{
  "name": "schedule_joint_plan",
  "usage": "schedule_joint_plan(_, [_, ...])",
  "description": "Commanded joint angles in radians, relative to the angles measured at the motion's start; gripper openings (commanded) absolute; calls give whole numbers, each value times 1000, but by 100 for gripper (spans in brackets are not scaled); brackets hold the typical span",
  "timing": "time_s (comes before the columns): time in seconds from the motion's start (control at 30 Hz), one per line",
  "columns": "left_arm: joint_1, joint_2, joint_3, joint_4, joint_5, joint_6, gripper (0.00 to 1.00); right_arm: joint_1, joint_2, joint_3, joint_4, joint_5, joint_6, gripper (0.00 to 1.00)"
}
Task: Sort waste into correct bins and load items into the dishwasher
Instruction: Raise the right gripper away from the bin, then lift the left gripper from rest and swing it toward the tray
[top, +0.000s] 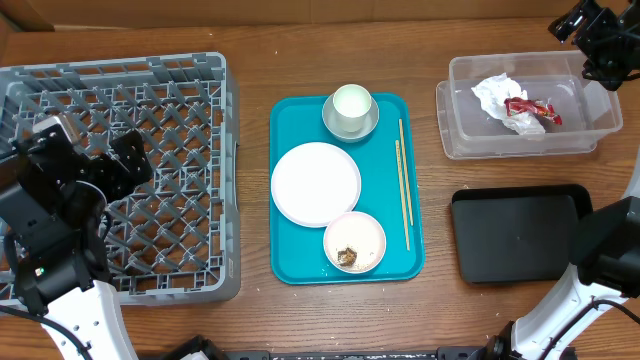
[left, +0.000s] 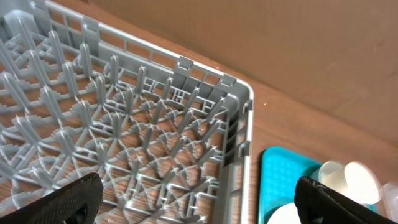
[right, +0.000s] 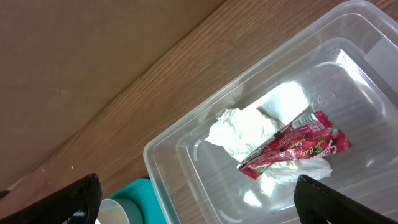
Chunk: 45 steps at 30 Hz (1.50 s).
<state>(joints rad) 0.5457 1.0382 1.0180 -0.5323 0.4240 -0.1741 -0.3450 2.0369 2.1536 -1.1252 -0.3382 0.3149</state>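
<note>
Overhead, the right end effector hangs at the far rim of the tub. Its wrist view shows the fingers spread wide with nothing between them. Straight below it the napkin and wrapper lie together inside the tub, so that part of the waste looks sorted. A low sweep out from there could clip the tub wall and skid the light tub across the tabletop. The left end effector is likewise wide and empty, poised over the rack, which holds nothing. Beyond the rack's corner, well away from both end effectors, sits the teal tray with everything left to do. The bowl holds brown scraps; loaded before emptying, it would drop them through the rack's lattice, and tipped carelessly toward the black tray it would scatter them on the tabletop. The plate lies flat, so a finger may slide over its rim rather than under it. The cup sits nested in a second small dish, and lifting one may drag the other. The chopsticks are thin and flat against the teal tray, likely to roll out of a pinch or slip through the rack floor. If both arms reach for the teal tray together, they risk colliding.
</note>
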Motion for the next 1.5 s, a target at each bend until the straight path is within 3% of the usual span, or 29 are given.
schedule_joint_plan(0.0, [4, 5, 16, 0, 23, -182, 100, 3, -48, 7, 5, 8, 3, 100])
schedule_joint_plan(0.73, [4, 9, 16, 1, 22, -266, 100, 3, -48, 7, 5, 8, 3, 100])
schedule_joint_plan(1.03, [4, 90, 16, -41, 23, -282, 100, 3, -48, 7, 5, 8, 3, 100])
schedule_joint_plan(1.33, [4, 195, 16, -40, 27, -515, 100, 3, -48, 7, 5, 8, 3, 100])
schedule_joint_plan(1.47, [4, 221, 16, -39, 153, -683, 100, 3, -48, 7, 5, 8, 3, 100])
